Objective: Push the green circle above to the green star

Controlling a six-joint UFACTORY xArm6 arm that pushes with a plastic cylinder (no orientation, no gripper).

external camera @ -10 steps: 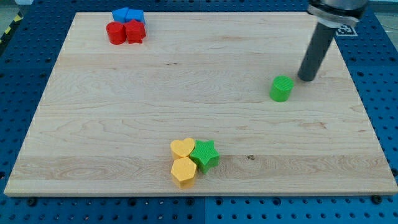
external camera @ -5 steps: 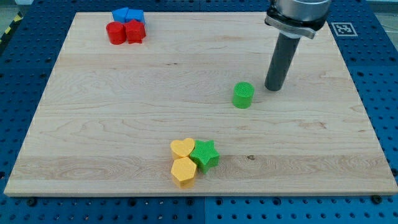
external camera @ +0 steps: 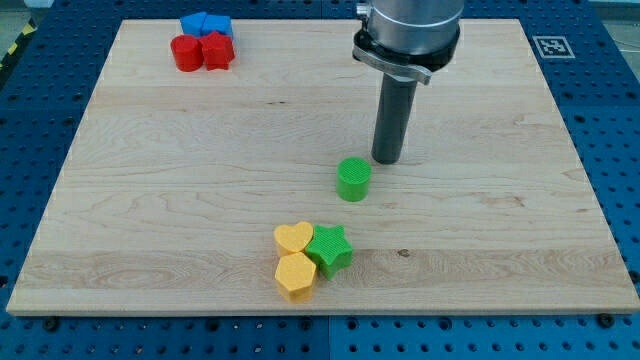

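Note:
The green circle [external camera: 353, 180] stands on the wooden board, a little right of its middle. The green star [external camera: 330, 250] lies lower down, near the view's bottom, touching a yellow heart [external camera: 293, 238] and a yellow hexagon [external camera: 295, 276]. The circle is above the star and slightly to its right, with a gap between them. My tip [external camera: 387, 160] rests on the board just to the upper right of the green circle, close to it or touching it.
A red cylinder [external camera: 185, 53] and a red star-shaped block [external camera: 217, 50] sit at the board's top left with two blue blocks [external camera: 205, 24] behind them. The board [external camera: 150, 200] ends in blue perforated table on all sides.
My tip has moved left and down across the board. The green circle has slid left and down with it, closer to the green star.

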